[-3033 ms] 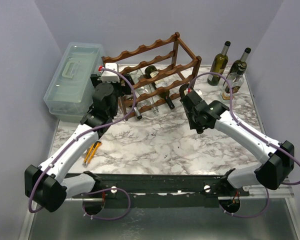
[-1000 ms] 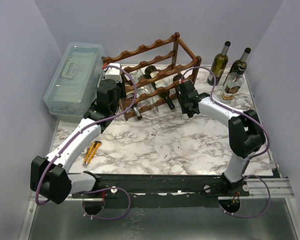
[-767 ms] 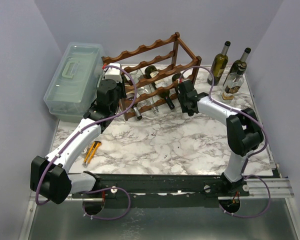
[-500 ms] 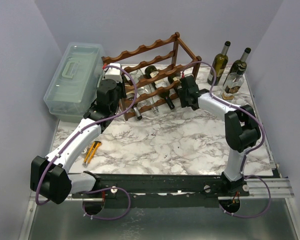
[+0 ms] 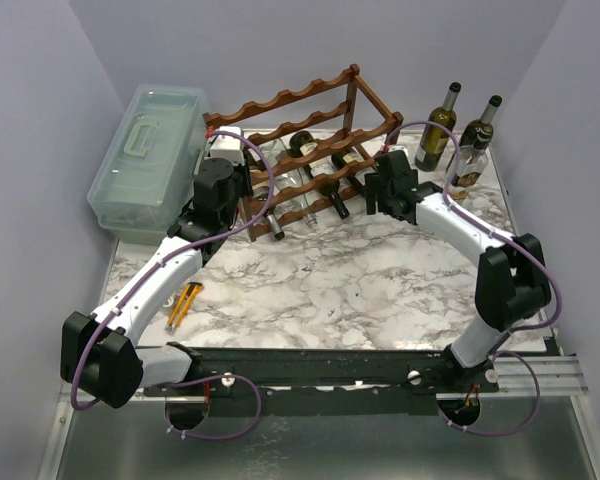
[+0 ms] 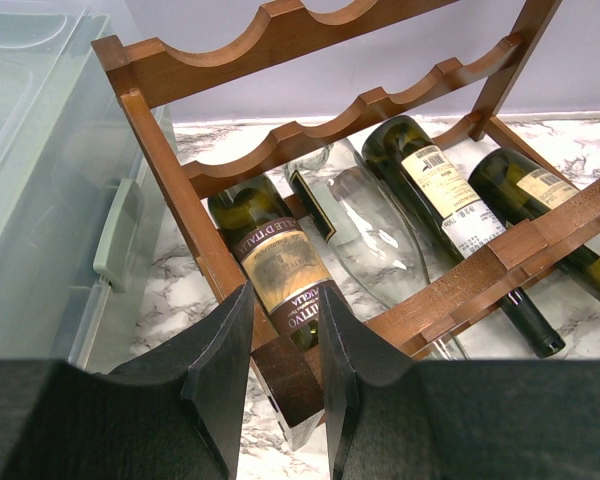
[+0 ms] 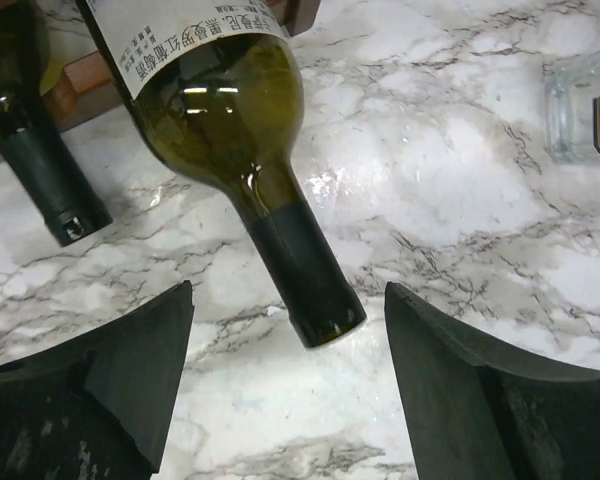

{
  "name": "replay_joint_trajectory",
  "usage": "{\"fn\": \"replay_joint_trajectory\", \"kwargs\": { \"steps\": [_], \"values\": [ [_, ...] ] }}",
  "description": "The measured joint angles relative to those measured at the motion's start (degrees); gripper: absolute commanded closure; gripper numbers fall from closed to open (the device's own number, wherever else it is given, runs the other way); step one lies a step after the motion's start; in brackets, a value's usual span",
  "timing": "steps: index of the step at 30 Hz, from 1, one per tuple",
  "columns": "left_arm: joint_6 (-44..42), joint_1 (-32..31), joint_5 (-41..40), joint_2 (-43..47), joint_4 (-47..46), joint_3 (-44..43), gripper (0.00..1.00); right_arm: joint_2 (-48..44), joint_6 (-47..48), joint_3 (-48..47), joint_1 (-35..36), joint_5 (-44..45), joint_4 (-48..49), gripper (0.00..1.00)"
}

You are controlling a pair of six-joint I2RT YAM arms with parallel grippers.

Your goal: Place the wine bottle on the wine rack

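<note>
Wine bottle (image 7: pixel 242 150) neck lay between the spread fingers of the right gripper (image 7: pixel 288 300), and neither finger touched the glass. Beyond them, the bottle rested in the end cradle of the wine rack's (image 6: pixel 320 118) lowest tier. Its neck stuck out over the marble table (image 7: pixel 460 200), beside a neighbouring bottle (image 7: pixel 35 160).

The left gripper (image 6: pixel 283 325) was pressed together on the rack's front corner post, pinching the wood, apparently to steady the frame.

Release looked done, so the step in hand was, by my judgement, a clean withdrawal. The right gripper should back straight out along the line of the neck, fingers wide, with no lift and no sideways swing. A nudge to the neck could roll or slide the bottle off its scallops. The left should hold its pinch until the right is clear.
</note>
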State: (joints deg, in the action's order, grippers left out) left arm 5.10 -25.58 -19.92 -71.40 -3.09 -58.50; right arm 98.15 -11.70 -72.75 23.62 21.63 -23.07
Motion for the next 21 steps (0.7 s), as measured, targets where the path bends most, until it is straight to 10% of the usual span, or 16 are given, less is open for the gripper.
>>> {"fn": "replay_joint_trajectory", "kwargs": {
  "steps": [21],
  "values": [
    [0.0,0.0,0.2,0.0,0.0,0.0,0.67,-8.7,-10.2,9.8,-10.6,-16.9,1.1,0.57]
  ]
}}
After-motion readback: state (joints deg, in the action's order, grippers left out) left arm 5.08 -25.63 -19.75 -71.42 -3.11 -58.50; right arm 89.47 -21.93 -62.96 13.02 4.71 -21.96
